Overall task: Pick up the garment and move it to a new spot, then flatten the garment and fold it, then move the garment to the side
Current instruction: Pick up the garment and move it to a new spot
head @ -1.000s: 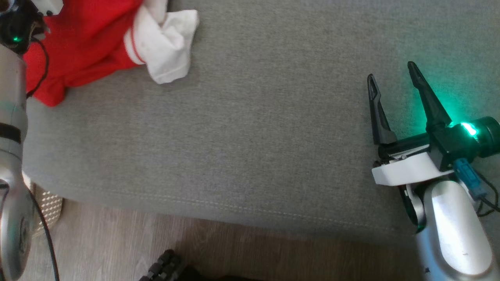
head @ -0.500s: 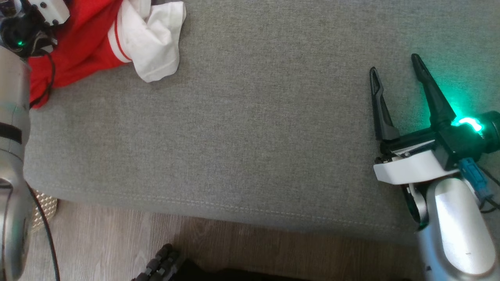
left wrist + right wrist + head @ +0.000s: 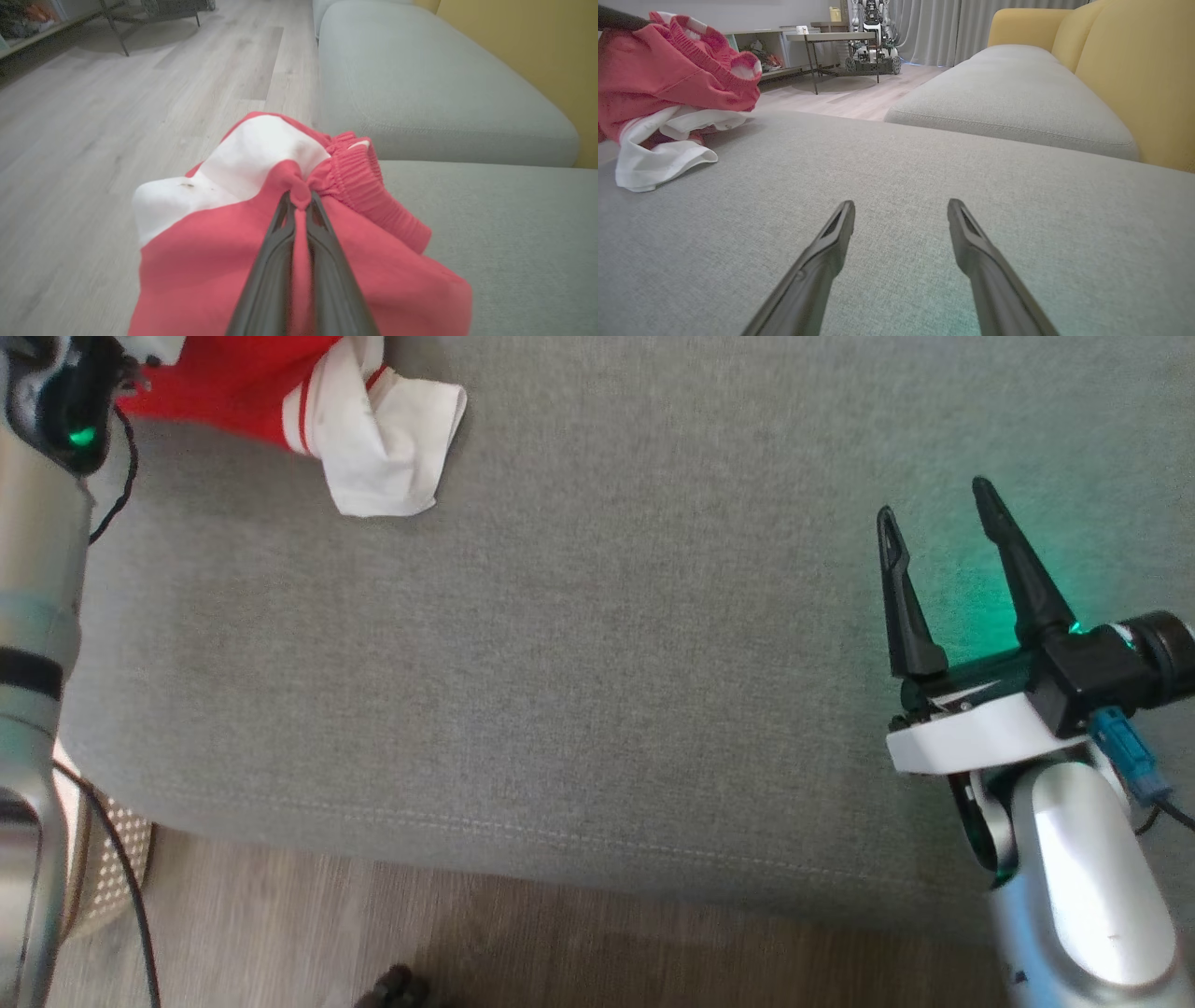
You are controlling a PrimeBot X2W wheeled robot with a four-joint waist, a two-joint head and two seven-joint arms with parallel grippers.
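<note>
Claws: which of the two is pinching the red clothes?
The left claw, its fingers pinched shut on the red and white garment. The right claw is wide open over the grey cushion, holding nothing.

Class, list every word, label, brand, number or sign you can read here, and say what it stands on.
None readable. The red and white garment bears no print in view, the grey sofa cushion is plain, and the shelf items far off are too blurred for any lettering.
</note>
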